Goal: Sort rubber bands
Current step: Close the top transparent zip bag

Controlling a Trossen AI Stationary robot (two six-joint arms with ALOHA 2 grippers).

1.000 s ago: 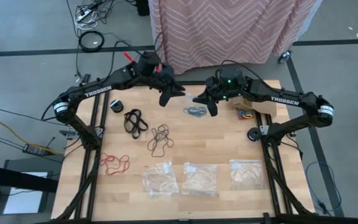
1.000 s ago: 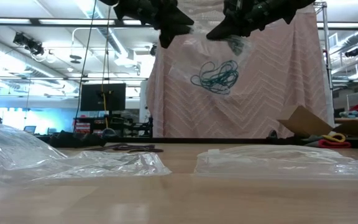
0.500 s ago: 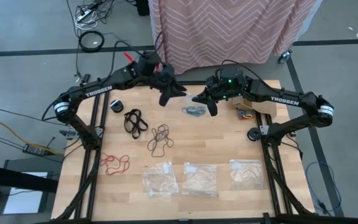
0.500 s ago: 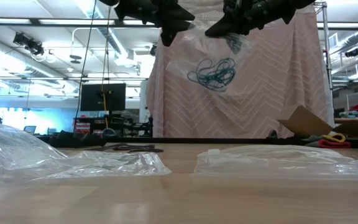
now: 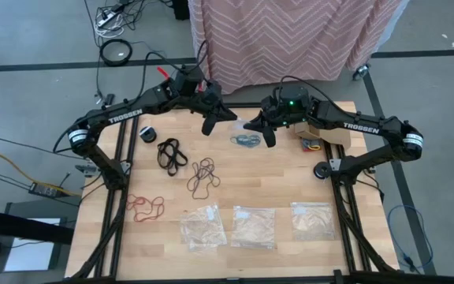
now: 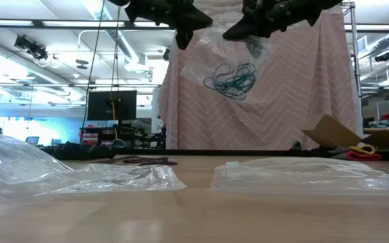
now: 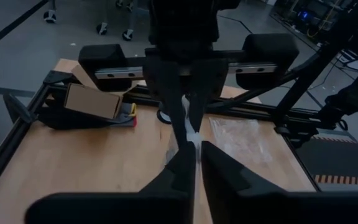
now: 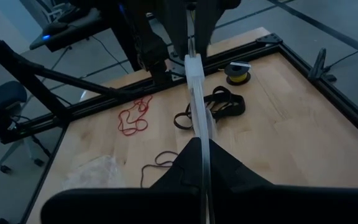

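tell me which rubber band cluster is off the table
The teal-blue rubber bands, hanging inside the clear bag held up between both grippers; the black, brown and red clusters lie on the wood.

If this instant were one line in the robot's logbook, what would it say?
left gripper: closed on bag's corner | right gripper: closed on bag | bag: held up above table, blue rubber bands inside
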